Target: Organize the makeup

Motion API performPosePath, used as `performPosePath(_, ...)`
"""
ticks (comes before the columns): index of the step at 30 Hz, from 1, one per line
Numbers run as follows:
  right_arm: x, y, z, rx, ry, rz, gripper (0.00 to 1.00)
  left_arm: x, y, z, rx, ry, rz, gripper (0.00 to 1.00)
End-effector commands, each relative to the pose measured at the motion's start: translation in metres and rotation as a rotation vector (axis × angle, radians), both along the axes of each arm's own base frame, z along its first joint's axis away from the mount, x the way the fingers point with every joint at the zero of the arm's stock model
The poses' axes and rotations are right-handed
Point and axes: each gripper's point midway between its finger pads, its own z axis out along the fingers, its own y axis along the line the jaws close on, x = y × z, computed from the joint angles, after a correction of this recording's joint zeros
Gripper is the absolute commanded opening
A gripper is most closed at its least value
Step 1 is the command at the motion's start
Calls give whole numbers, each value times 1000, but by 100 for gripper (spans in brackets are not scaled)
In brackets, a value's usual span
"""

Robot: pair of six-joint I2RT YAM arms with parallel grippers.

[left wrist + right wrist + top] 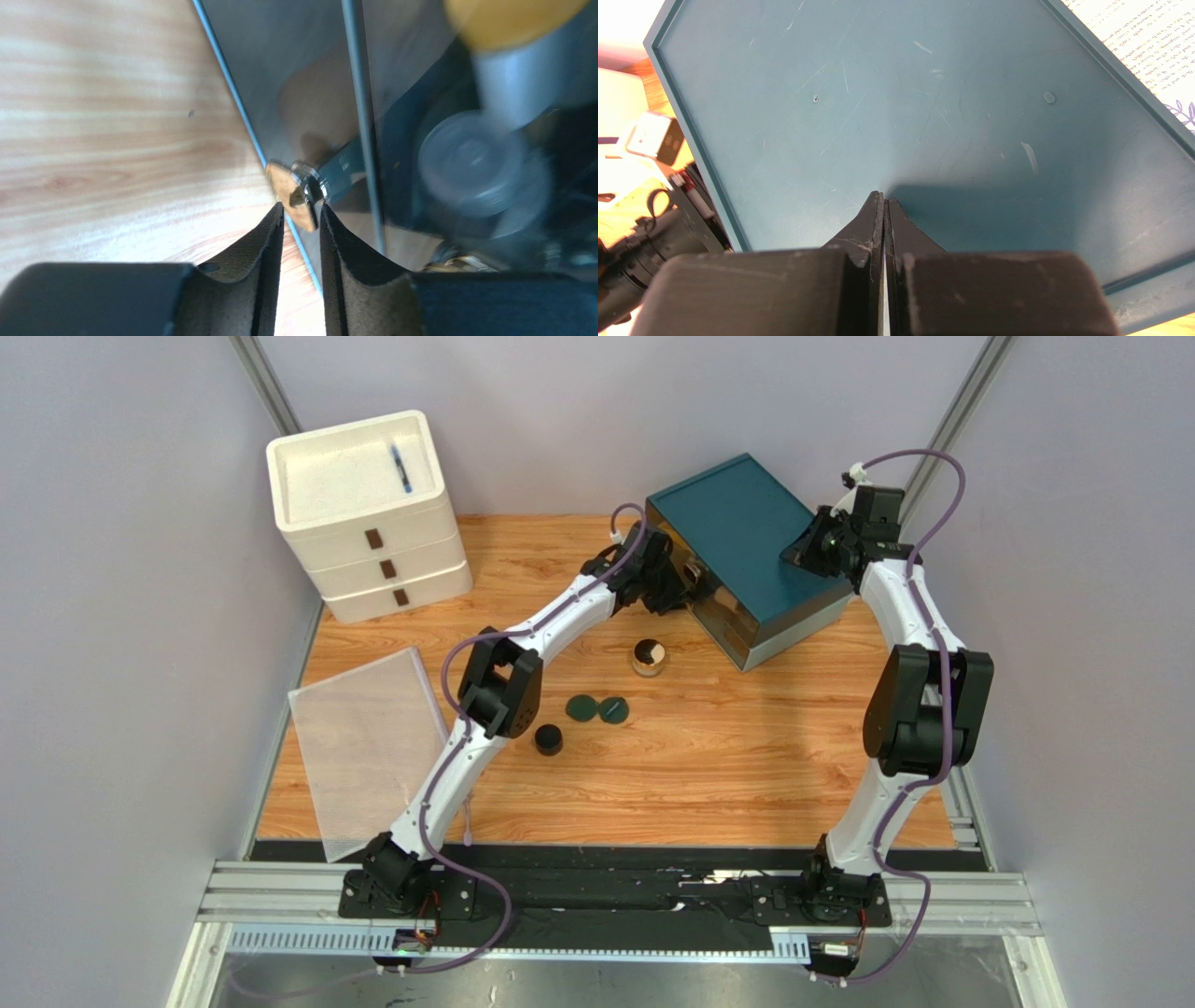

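A teal case [744,518] with a glassy front door stands at the back. My left gripper [671,588] is at its front left corner. In the left wrist view its jaws [300,210] are closed on the door's small gold knob [289,189]. Behind the door I see blurred makeup: an orange cap [512,17] and a clear round bottle [477,168]. My right gripper [885,197] is shut and empty, its tips resting on the case's teal top [913,105]. On the table lie a gold-lidded jar [648,658], two dark green compacts [581,707] [613,709] and a black jar [547,739].
A white three-drawer unit [368,532] stands at the back left with a blue pen [401,469] in its top tray. A clear plastic sheet [362,745] lies at the left edge. Grey walls close in the table on both sides.
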Motion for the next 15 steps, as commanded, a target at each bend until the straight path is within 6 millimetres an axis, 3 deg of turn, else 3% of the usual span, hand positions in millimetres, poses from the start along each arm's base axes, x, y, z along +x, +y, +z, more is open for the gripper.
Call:
performPosePath(1, -119, -7, -168, -72, 662, -6, 0, -22, 1, -15, 73, 31, -70, 28)
performPosePath(9, -119, -6, -168, -71, 660, -2, 0, -39, 27, -44, 125, 140, -46, 29)
performPosePath(12, -120, -6, -167, -74, 658, -4, 0, -30, 29, -32, 105, 86, -33, 31)
performPosePath(15, -119, -6, -166, -69, 654, -4, 0, -15, 24, -1, 116, -38, -94, 42)
